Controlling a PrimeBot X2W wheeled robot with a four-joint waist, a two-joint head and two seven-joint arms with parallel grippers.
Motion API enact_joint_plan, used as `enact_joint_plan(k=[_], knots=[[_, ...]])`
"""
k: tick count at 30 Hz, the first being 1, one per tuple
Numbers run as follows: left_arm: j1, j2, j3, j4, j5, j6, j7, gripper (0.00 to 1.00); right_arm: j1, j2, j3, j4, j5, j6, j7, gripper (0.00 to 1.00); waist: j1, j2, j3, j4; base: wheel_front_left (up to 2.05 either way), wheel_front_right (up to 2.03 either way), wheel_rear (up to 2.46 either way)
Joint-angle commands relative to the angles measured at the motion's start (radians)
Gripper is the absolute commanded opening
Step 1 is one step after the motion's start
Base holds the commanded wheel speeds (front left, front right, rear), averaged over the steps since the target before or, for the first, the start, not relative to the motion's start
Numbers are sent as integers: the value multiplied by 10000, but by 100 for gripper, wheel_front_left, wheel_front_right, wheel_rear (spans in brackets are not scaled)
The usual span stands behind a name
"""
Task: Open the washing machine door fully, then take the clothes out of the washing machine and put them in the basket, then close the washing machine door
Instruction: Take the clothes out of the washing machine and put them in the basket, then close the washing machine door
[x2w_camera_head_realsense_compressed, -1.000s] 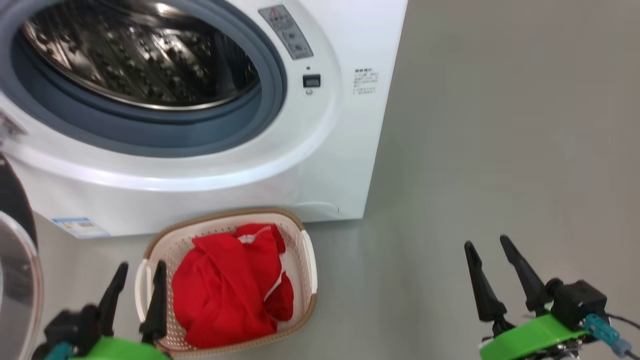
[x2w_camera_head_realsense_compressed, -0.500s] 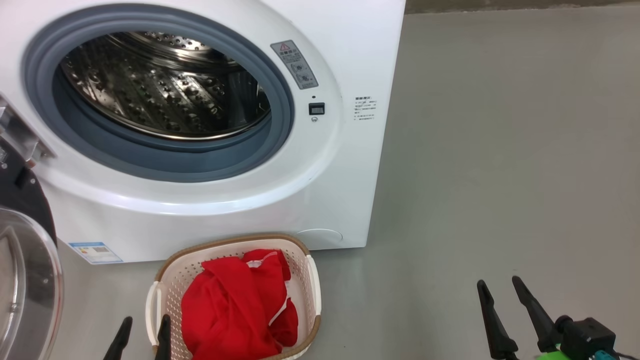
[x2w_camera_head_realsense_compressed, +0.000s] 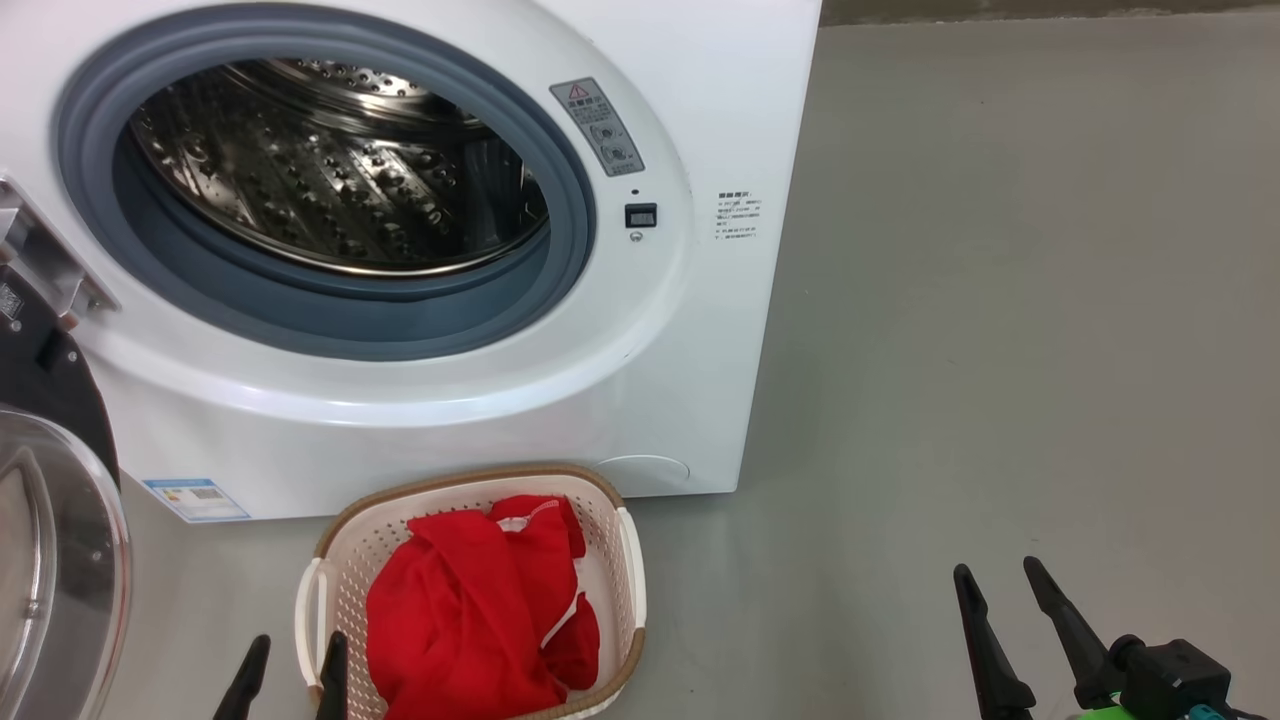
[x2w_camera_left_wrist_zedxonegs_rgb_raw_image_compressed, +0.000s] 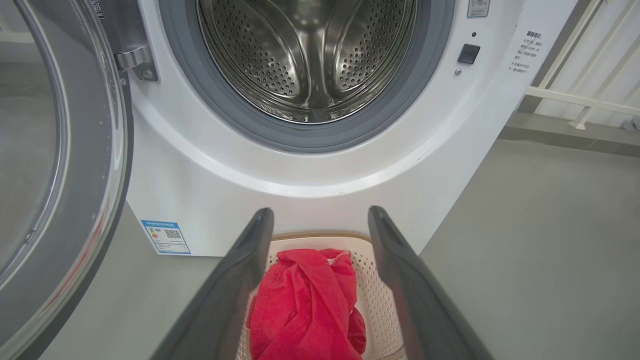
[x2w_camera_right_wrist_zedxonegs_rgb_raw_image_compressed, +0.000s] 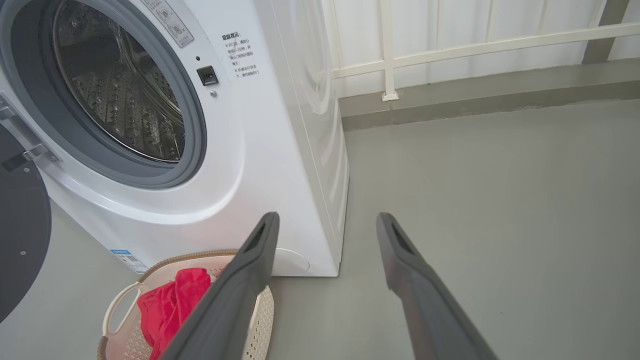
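The white washing machine (x2w_camera_head_realsense_compressed: 560, 400) stands with its steel drum (x2w_camera_head_realsense_compressed: 330, 170) bare inside. The washing machine door (x2w_camera_head_realsense_compressed: 50, 560) hangs swung out at the left edge, glass bowl showing. On the floor in front, the cream basket (x2w_camera_head_realsense_compressed: 632, 560) holds the red clothes (x2w_camera_head_realsense_compressed: 470, 620). My left gripper (x2w_camera_head_realsense_compressed: 300, 640) is open just left of the basket, and in the left wrist view my left gripper (x2w_camera_left_wrist_zedxonegs_rgb_raw_image_compressed: 321, 212) has its fingers either side of the clothes (x2w_camera_left_wrist_zedxonegs_rgb_raw_image_compressed: 305, 305). Far right, over bare floor, my right gripper (x2w_camera_head_realsense_compressed: 997, 568) is open and holds nothing.
Grey floor (x2w_camera_head_realsense_compressed: 1000, 300) stretches to the right of the machine. A white railing (x2w_camera_right_wrist_zedxonegs_rgb_raw_image_compressed: 450, 50) and a low grey kerb (x2w_camera_right_wrist_zedxonegs_rgb_raw_image_compressed: 475, 100) run behind it. The open door (x2w_camera_right_wrist_zedxonegs_rgb_raw_image_compressed: 20, 240) takes up the space left of the basket (x2w_camera_right_wrist_zedxonegs_rgb_raw_image_compressed: 117, 305).
The head camera has tilted up since a second ago, so machine, basket and both grippers sit lower in the picture. Both grippers stay open and the clothes lie unchanged.
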Motion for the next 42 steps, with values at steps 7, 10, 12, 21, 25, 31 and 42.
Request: enact_joint_plan(k=[7, 10, 12, 21, 25, 31, 42], knots=[[-321, 63, 328, -324, 150, 8, -80, 100, -200, -118, 244, -229, -144, 33, -65, 100, -1, 0, 43, 38, 0, 0, 0], [-356, 54, 351, -325, 187, 8, -80, 100, -222, -118, 249, -230, -129, 33, -65, 100, -1, 0, 64, 74, 0, 0, 0], [-365, 37, 374, -337, 221, 8, -80, 100, -226, -118, 251, -232, -126, 33, -65, 100, -1, 0, 77, 109, -19, 19, 0], [-486, 22, 362, -310, 169, 8, -80, 100, -294, -118, 264, -253, -184, 33, -65, 100, -1, 0, 190, 209, -91, 91, 0], [-515, 23, 337, -329, 122, 8, -80, 100, -310, -118, 260, -258, -203, 33, -65, 100, -1, 0, 232, 221, -162, 162, 0], [-572, 68, 297, -400, 24, 8, -80, 100, -339, -118, 257, -272, -201, 33, -65, 100, -1, 0, 302, 227, -158, 158, 0], [-629, 105, 245, -521, -49, 7, -80, 100, -408, -118, 279, -289, -156, 33, -65, 100, -1, 0, 400, 259, -55, 55, 0]])
